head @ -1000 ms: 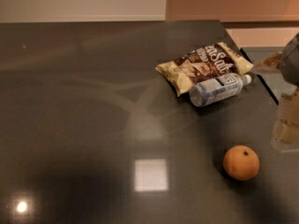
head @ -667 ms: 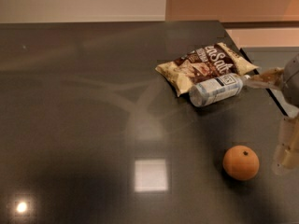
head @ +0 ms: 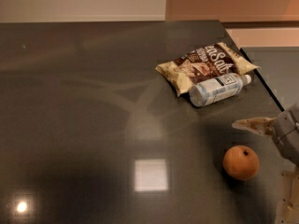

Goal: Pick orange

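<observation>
The orange (head: 241, 162) is a small round fruit with a dark stem dot, lying on the dark table (head: 93, 125) at the front right. My gripper (head: 267, 168) comes in from the right edge, just right of the orange and apart from it. It is open and empty. One pale finger (head: 254, 124) points left above the orange. The other finger (head: 288, 195) shows at the lower right corner.
A snack bag (head: 205, 65) lies at the back right with a water bottle (head: 218, 88) on its side against its near edge. The table's right edge (head: 261, 85) runs close past the bottle, with a lighter floor beyond it.
My gripper has moved down and to the left, closer to the orange, with its upper finger now near the fruit's upper right. The orange, bag and bottle have not moved.
</observation>
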